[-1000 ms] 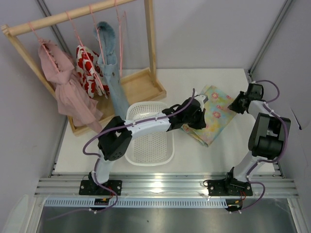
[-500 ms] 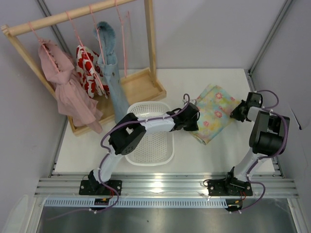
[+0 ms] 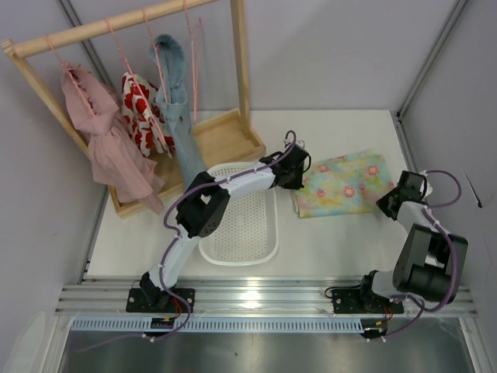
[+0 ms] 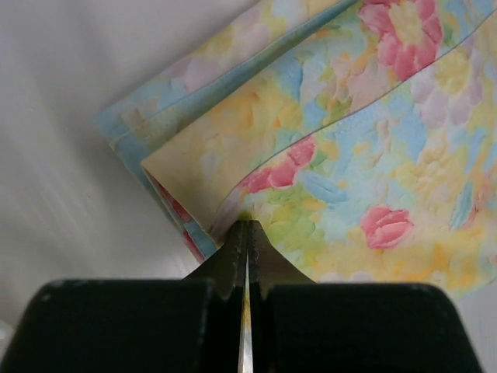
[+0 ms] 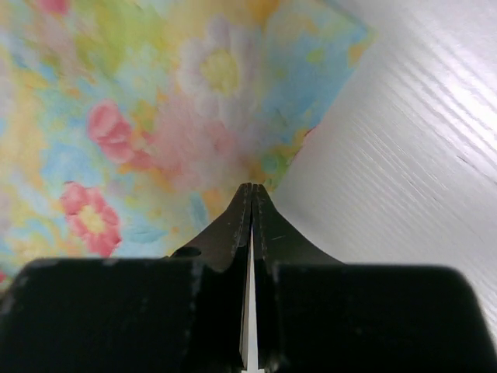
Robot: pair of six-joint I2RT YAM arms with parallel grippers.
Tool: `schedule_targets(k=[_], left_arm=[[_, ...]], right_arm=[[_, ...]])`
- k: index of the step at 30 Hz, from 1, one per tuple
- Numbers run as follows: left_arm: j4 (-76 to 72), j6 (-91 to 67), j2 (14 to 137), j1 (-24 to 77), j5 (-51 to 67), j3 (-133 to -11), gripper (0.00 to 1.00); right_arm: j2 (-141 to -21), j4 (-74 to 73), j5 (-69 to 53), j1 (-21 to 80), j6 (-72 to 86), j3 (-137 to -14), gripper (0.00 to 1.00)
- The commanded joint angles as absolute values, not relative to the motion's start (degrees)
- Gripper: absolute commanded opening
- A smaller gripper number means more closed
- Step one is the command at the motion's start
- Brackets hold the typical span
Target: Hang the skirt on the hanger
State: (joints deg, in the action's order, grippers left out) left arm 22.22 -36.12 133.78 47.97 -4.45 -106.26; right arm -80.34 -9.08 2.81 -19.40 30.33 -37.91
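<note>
The skirt (image 3: 345, 185), pale yellow and turquoise with pink flowers, lies spread flat on the white table, its long side running left to right. My left gripper (image 3: 300, 176) is shut on its left edge, and cloth shows between the jaws in the left wrist view (image 4: 247, 225). My right gripper (image 3: 393, 197) is shut on the skirt's right corner (image 5: 233, 101), with its tips (image 5: 251, 188) at the cloth's edge. An empty pink wire hanger (image 3: 193, 78) hangs on the wooden rack at the back left.
A white plastic basket (image 3: 264, 247) sits under my left arm. The wooden rack (image 3: 116, 23), with its tray base (image 3: 229, 140), holds a pink garment (image 3: 105, 140), a red-and-white garment (image 3: 140, 109) and a blue denim garment (image 3: 178, 116). A wall is close on the right.
The skirt has swung from a diagonal to lying left to right and is pulled out flatter. My right gripper moved toward the near edge, and my left gripper moved back and left.
</note>
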Motion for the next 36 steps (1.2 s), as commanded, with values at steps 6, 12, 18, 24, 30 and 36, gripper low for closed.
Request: schedule_targets(k=[6, 12, 18, 24, 30, 36], left_arm=[[28.23, -25.32, 129.13, 48.51, -0.45, -112.95, 0.0], [26.9, -24.7, 123.4, 52.11, 3.25, -111.18, 0.0], [26.37, -28.65, 126.9, 54.4, 2.72, -109.78, 0.0], [27.25, -29.62, 128.93, 54.23, 0.79, -106.26, 0.0], [29.09, -29.01, 131.04, 52.91, -2.11, -105.29, 0.0], [31.55, -27.07, 132.1, 51.77, -3.08, -105.64, 0.0]], right_arm=[[-69.43, -8.7, -8.5, -19.95, 27.87, -45.25, 0.01], [-78.63, -4.93, -15.03, -17.67, 23.64, -51.94, 0.01], [-90.16, -3.69, -12.93, -17.84, 23.29, -59.48, 0.0], [-103.52, -4.83, -12.83, -17.93, 23.38, -68.8, 0.0], [-112.58, -5.97, -10.9, -17.93, 22.15, -74.09, 0.0], [-116.98, -6.94, -8.0, -18.46, 19.95, -76.99, 0.0]])
